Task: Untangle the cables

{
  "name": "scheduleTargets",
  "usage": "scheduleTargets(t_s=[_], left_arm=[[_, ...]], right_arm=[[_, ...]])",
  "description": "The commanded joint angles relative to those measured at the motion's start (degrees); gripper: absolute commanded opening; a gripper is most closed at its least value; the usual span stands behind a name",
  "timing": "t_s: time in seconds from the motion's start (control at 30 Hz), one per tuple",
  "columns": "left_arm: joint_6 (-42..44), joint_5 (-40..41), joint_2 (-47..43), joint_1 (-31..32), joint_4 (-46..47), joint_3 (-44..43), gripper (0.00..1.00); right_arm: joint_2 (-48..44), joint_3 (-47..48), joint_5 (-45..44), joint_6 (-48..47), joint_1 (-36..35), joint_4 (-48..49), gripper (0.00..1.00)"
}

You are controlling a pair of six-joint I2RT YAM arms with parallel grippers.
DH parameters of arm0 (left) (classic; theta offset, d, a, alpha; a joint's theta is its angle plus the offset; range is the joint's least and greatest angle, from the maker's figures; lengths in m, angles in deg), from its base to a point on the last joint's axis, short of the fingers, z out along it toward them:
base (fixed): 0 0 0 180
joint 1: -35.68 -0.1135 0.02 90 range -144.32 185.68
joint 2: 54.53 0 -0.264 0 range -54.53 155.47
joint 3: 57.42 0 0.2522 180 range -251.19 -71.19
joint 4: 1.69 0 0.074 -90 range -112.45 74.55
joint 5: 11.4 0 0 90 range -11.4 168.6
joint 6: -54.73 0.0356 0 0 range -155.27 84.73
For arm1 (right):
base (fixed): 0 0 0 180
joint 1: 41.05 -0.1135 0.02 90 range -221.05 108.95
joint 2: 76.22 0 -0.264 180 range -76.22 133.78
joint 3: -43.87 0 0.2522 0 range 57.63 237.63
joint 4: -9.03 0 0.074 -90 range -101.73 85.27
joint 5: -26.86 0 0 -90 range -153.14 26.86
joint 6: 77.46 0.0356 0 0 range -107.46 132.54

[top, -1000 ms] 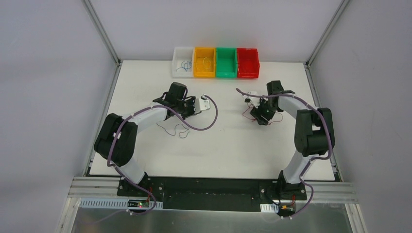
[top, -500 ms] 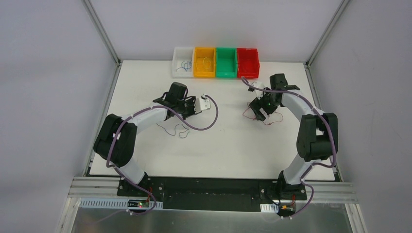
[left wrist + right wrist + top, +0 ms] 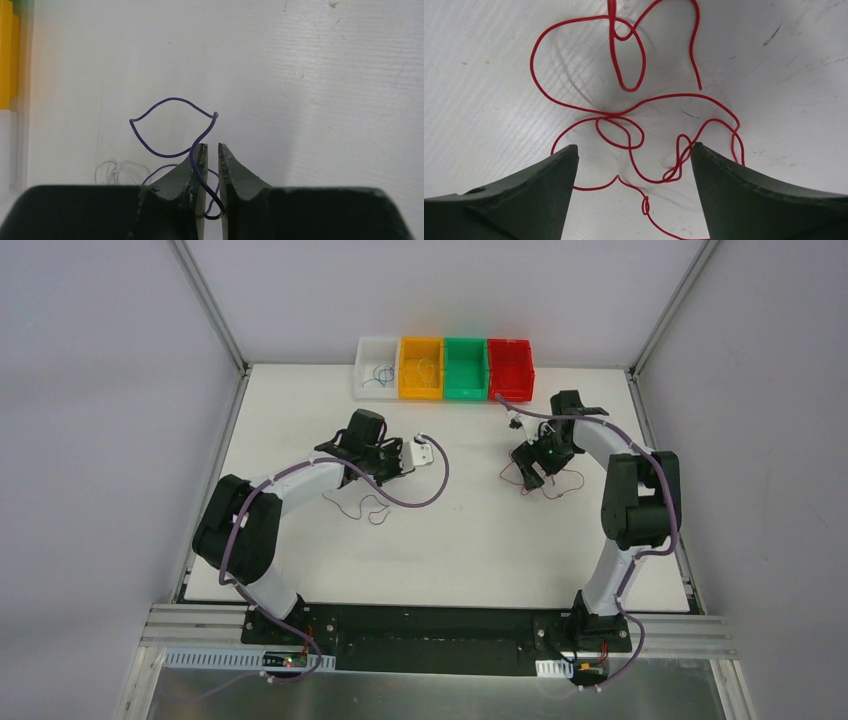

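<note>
My left gripper (image 3: 210, 146) is nearly shut, and a thin blue-purple wire (image 3: 170, 99) runs down across its jaws and loops out in front over the white table. A faint white wire (image 3: 117, 169) lies curled just left of the fingers. In the top view the left gripper (image 3: 390, 465) stands above thin dark wires (image 3: 362, 506) lying on the table. My right gripper (image 3: 634, 146) is open, low over a tangle of red wire (image 3: 616, 116) that spreads between and beyond its fingers. In the top view it (image 3: 530, 472) sits over the red wires (image 3: 560, 483).
Four bins stand in a row at the back: white (image 3: 377, 380) with a blue wire inside, yellow (image 3: 420, 368), green (image 3: 465, 368), red (image 3: 510, 368). The yellow bin's edge (image 3: 6, 55) shows at the left of the left wrist view. Thick purple cables run along both arms.
The right arm has turned its wrist a little and is still moving, with the gripper over the red wires. The left arm has not moved.
</note>
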Motion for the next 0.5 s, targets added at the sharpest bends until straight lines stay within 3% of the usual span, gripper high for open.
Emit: scheduleTargets(t_s=[0.0,0.2,0.33,0.47], left_arm=[[-1.31,0.85,-2.41,0.71,-0.89,-0.33,0.15],[-2.71,1.84,-1.59,0.79,-1.12,-1.79,0.15],[-3.47,2.19,-1.48,0.84,-1.28,-2.4,0.15],[-3.57,2.3,-1.92,0.79,-1.41,-2.24,0.15]], right_arm=[[3.83,4.47,2.46,2.95,0.44,-3.56,0.79],[8.17,8.5,3.05,5.78,0.85,-5.39,0.39],[7.1,9.68,3.38,6.02,0.83,-6.62,0.0],[1.05,10.09,8.09,4.29,2.19,-9.14,0.0]])
